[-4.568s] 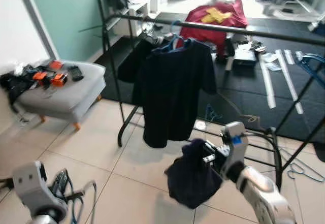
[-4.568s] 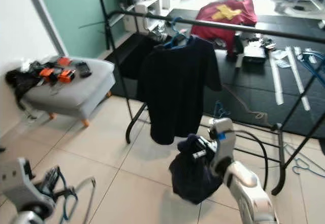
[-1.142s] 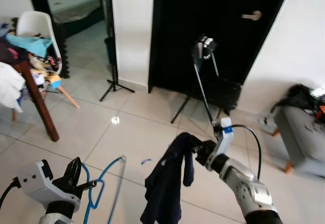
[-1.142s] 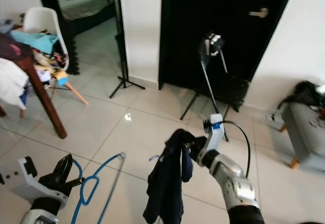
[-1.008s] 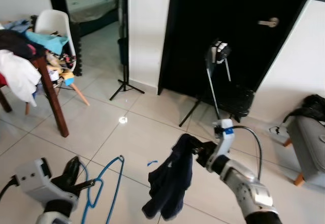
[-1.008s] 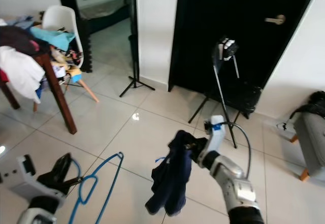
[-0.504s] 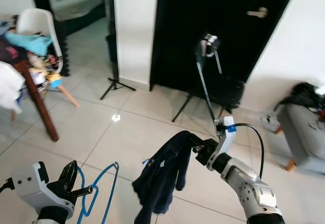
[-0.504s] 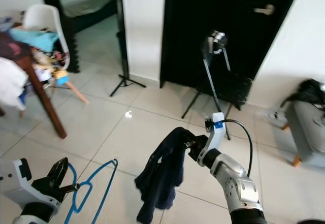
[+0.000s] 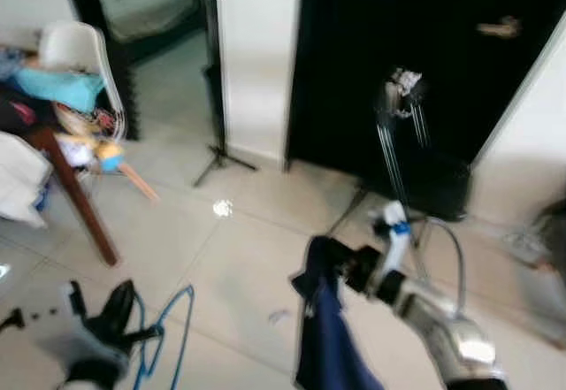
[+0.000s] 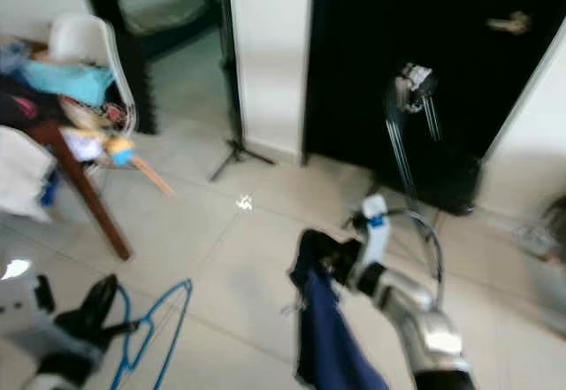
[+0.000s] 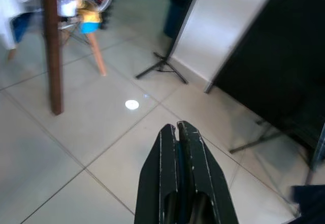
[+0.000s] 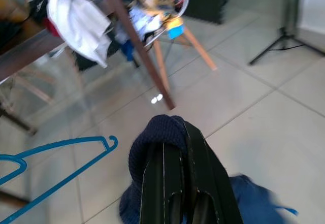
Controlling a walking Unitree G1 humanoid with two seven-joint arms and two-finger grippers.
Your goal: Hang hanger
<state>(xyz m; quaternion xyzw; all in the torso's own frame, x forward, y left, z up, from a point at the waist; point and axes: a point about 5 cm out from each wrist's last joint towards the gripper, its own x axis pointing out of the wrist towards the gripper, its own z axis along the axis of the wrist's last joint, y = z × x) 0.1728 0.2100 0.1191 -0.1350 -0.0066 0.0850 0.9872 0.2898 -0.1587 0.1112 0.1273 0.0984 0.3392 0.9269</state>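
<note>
A blue wire hanger [image 10: 152, 328] hangs low at my left, over the tiled floor, with my left gripper [image 9: 122, 302] shut on its hook end. In the left wrist view the fingers [image 11: 189, 148] are pressed together. My right gripper [image 9: 347, 264] is held out at centre right, shut on a dark navy garment [image 9: 325, 346] that drapes over its fingers and hangs straight down. The right wrist view has the navy cloth [image 12: 155, 135] bunched over the fingertips and the blue hanger [image 12: 56, 150] lying off to one side below. The head views are blurred.
A wooden table leg [image 9: 84, 204] with piled clothes and a white chair [image 9: 84, 54] stand at the left. A thin light-stand tripod [image 9: 221, 156] stands by the open doorway and a camera tripod [image 9: 402, 98] before the black door [image 9: 442, 45]. Open tiled floor [image 9: 239, 257] lies ahead.
The whole picture has shifted and blurred, so the camera moved. The navy garment has swung from bunched out to the left to hanging straight down. Both grippers keep their holds.
</note>
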